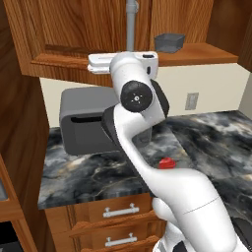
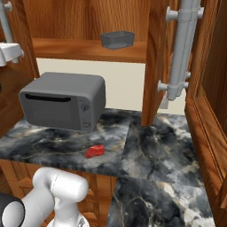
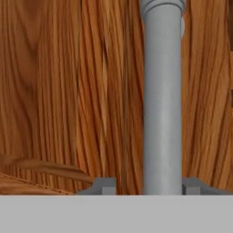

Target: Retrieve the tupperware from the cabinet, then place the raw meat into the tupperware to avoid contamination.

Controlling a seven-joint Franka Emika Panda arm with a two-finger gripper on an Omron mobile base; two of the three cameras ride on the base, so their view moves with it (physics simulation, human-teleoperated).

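Grey tupperware upright on open cabinet shelf; red raw meat on counter below

1. Left base view: looks forward and down from behind the arm, over the counter.
2. Right base view: same counter, microwave and open cabinet, seen from the right.
3. Hand view: very close, facing the cabinet's bar handle.

The light is even and soft in all views, with no clear source. The marble counter shows only faint shine, no hard glare. A weak shadow lies under the microwave. The hand view is soft and a little blurred, perhaps from closeness to the wooden door. Edges stay straight.
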